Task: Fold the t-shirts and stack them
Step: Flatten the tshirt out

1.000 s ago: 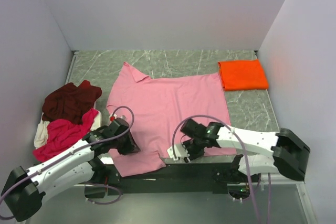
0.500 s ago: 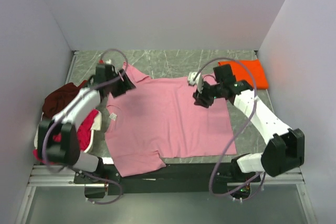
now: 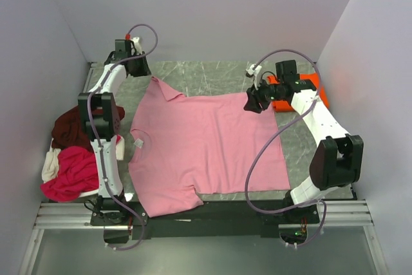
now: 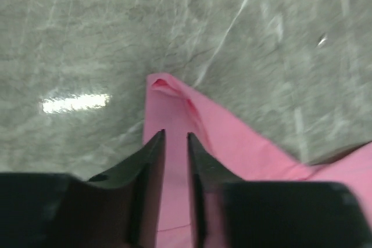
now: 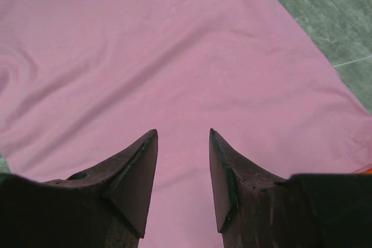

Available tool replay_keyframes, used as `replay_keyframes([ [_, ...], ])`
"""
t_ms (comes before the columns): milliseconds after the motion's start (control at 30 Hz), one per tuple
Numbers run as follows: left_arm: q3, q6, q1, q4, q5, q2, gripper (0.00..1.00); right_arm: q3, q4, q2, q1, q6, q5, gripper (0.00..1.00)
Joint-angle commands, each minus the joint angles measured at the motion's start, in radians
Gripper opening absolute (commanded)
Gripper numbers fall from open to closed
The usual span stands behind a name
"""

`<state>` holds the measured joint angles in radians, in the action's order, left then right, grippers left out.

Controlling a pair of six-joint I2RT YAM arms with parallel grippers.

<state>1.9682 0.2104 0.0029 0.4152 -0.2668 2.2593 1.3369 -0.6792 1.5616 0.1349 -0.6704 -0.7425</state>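
A light pink t-shirt (image 3: 206, 143) lies spread flat mid-table, collar to the left. Its far sleeve (image 3: 161, 88) points at the back left corner. My left gripper (image 3: 138, 69) hovers just behind that sleeve; in the left wrist view its jaws (image 4: 175, 135) stand narrowly open over the pink sleeve tip (image 4: 165, 88), gripping nothing. Over the shirt's back right corner my right gripper (image 3: 251, 102) is open, with only flat pink cloth (image 5: 174, 56) under the gap (image 5: 183, 135). A folded orange t-shirt (image 3: 309, 94) sits at the back right, partly behind the right arm.
A heap of maroon (image 3: 71, 130), magenta-red (image 3: 67, 172) and cream (image 3: 48, 167) shirts lies at the left edge. Grey walls enclose the marbled table (image 3: 212, 75) on three sides. The left arm stretches along the left side, the right arm along the right side.
Both arms swung from the shirt's near edge to its far edge. The left gripper went on to the back left sleeve, the right to the back right corner. The shirt lies much as before.
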Motion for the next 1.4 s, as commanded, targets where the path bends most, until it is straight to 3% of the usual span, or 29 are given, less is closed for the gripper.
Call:
replay_keyframes([
  [0,0.074,-0.250,-0.006,0.068,0.028,0.032,0.24,-0.013,0.021,-0.023,-0.006,0.017,-0.031,0.48],
  [100,0.061,-0.282,-0.006,0.043,0.050,0.058,0.01,-0.019,0.024,-0.026,-0.018,0.023,-0.038,0.48],
  [133,0.064,-0.298,-0.006,0.048,0.061,0.068,0.00,-0.022,0.026,-0.031,-0.023,0.025,-0.043,0.48],
  [667,0.214,-0.243,-0.030,0.008,0.074,0.236,0.00,-0.053,0.015,-0.026,-0.073,0.025,-0.086,0.48],
  [1367,0.281,-0.128,-0.040,-0.067,0.011,0.301,0.02,-0.053,0.007,-0.008,-0.098,0.014,-0.095,0.48],
])
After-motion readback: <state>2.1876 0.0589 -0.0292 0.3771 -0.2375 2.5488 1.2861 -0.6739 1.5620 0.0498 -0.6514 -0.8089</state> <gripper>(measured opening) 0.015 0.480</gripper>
